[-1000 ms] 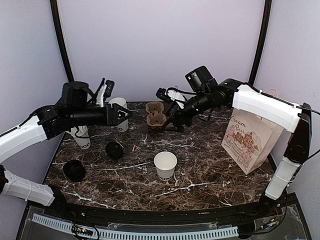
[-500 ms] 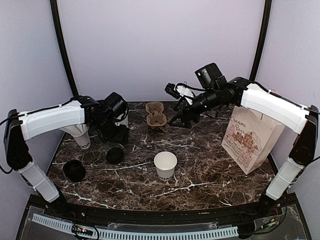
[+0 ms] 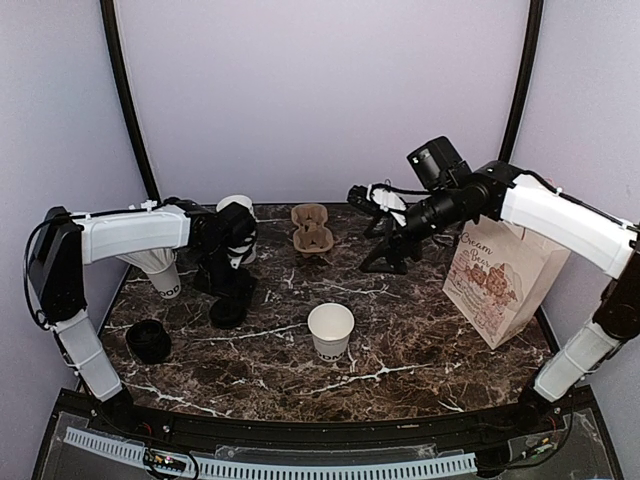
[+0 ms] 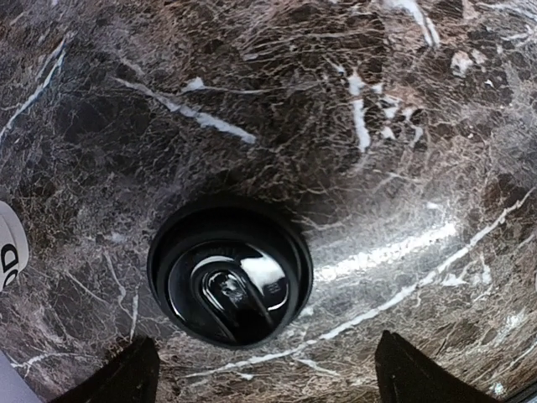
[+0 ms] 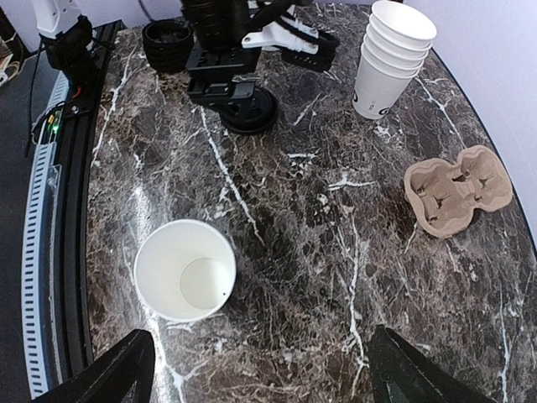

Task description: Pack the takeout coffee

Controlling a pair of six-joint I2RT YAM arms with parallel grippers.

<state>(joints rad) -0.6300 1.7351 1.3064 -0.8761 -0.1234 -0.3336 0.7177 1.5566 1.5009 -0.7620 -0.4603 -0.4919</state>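
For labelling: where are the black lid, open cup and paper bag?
black lid [image 4: 229, 284], left wrist view, raised centre.
open cup [image 5: 195, 279], right wrist view, inner floor.
paper bag [image 3: 497, 285], top external view, printed front.

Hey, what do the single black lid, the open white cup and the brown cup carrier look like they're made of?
The lid looks like glossy black plastic: it shows sharp bright reflections. The open cup looks like matte white paper, with no glare, though a lining can't be judged. The cup carrier looks like moulded pulp, dull tan and without shine.

Dark marble table [image 3: 400, 340], lilac walls [image 3: 320, 90]
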